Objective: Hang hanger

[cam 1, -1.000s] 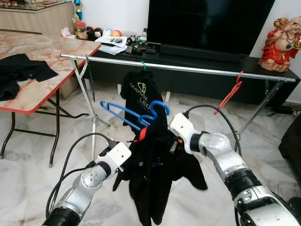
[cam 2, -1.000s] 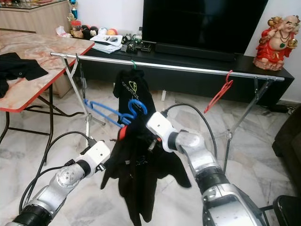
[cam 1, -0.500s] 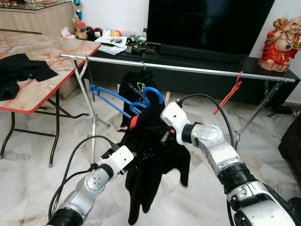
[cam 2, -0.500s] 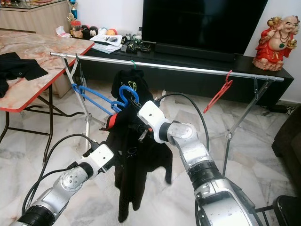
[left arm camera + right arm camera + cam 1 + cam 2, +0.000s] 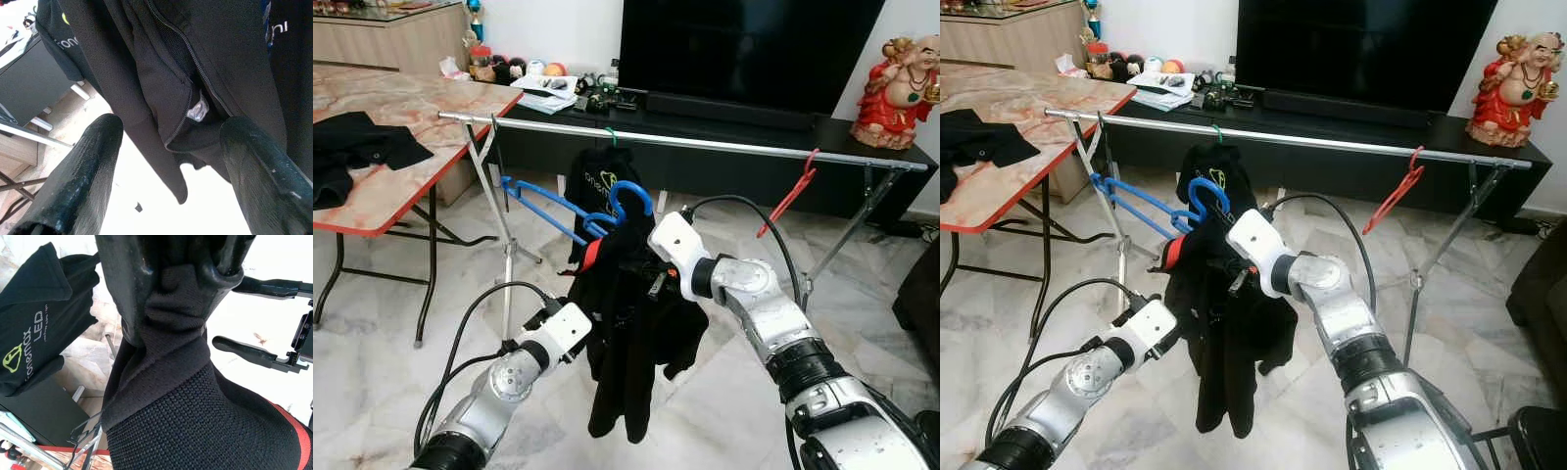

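Below the silver rail [image 5: 705, 145], at the middle of my view, my right claw [image 5: 171, 279] is pressed together on a bunch of black knit cloth, part of the black garment [image 5: 631, 333] that hangs from the blue hanger [image 5: 573, 208]. That hanger sits at about 11 o'clock from my right wrist, its hook just under the rail and not over it, its long arm slanting off toward 10 o'clock. The garment droops straight down between my two arms.

My left claw [image 5: 166, 161] is spread wide, fingers [image 5: 80, 176] well apart, with the zip edge of the black garment hanging just in front of them; I cannot tell whether either finger touches it.

Behind the garment, a black printed shirt [image 5: 597, 186] hangs on a green hook from the rail. At 2 o'clock a red hanger [image 5: 790, 194] hangs on the rail, with a long bare run of rail between it and the shirt. At 9 o'clock stands the desk [image 5: 421, 117] with its red edge, near the rail's end. Marble floor [image 5: 372, 333] lies under my arms.
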Tool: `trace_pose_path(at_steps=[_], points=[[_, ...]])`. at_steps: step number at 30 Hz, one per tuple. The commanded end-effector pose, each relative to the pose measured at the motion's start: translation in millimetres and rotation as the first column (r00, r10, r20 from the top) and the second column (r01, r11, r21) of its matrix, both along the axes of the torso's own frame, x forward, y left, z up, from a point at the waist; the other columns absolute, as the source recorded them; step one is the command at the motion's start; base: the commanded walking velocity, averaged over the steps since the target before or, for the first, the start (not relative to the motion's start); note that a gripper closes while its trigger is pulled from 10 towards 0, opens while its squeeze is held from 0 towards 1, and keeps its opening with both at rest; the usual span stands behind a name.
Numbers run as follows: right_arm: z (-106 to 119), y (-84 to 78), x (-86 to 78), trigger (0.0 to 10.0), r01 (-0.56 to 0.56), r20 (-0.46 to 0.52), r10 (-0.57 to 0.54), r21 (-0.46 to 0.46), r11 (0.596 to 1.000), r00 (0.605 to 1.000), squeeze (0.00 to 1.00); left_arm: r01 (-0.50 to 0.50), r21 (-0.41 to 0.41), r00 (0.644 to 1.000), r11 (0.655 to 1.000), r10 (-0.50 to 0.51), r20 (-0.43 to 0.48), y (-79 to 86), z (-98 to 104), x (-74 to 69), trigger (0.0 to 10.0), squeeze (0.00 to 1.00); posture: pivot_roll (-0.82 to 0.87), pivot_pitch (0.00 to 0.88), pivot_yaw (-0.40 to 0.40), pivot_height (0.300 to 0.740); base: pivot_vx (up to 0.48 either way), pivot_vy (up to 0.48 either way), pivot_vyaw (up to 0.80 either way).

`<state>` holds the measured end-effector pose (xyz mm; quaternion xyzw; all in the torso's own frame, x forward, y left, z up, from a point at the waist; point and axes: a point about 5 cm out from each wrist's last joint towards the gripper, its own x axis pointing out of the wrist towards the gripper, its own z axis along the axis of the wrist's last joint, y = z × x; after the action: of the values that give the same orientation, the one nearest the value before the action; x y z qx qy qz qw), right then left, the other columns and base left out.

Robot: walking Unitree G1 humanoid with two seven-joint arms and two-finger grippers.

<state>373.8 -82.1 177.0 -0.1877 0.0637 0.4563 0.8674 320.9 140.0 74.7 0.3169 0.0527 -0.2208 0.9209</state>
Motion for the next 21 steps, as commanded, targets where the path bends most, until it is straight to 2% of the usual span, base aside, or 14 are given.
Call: trace_pose_path(at_steps=[1,2,3,11,18,21], points=[[24.4,12.9,-3.9,0.0,-0.027,0.06,0.025,0.04,0.999,0.998,0.0,0.023,0.097,0.997,0.995,-0.03,0.068,-6.6,-3.3,5.7,10.0,0.0,0.08,0.001,-0.102,0.74,0.0,0.0,0.0],[31.8,24.8,-10.1,0.0,-0.071,0.08,0.068,0.034,0.997,0.994,0.0,0.025,0.182,0.993,0.983,-0.046,0.113,-10.3,-6.3,8.8,10.0,0.0,0.08,0.001,-0.101,0.74,0.0,0.0,0.0],[33.4,27.3,-11.2,0.0,-0.081,0.084,0.078,0.035,0.996,0.993,0.0,0.023,0.199,0.992,0.98,-0.047,0.119,-10.7,-7.2,9.3,10.0,0.0,0.08,0.001,-0.101,0.74,0.0,0.0,0.0],[37.6,30.9,-15.3,0.0,-0.095,0.088,0.091,0.04,0.995,0.992,0.0,0.003,0.213,0.99,0.977,-0.033,0.136,-9.9,-7.8,12.8,10.0,0.0,0.07,0.002,-0.102,0.74,0.0,0.0,0.0],[38.9,30.1,-18.7,0.0,-0.089,0.088,0.086,0.03,0.996,0.992,0.0,-0.1,0.268,0.975,0.958,0.042,0.217,-1.2,-3.6,20.1,10.0,0.0,0.07,0.0,-0.102,0.74,0.0,0.0,0.0],[39.3,30.1,-18.7,0.0,-0.09,0.09,0.087,0.029,0.995,0.992,0.0,-0.143,0.264,0.969,0.954,0.08,0.233,4.0,-2.0,21.7,10.0,0.0,0.07,0.0,-0.102,0.74,0.0,0.0,0.0]])
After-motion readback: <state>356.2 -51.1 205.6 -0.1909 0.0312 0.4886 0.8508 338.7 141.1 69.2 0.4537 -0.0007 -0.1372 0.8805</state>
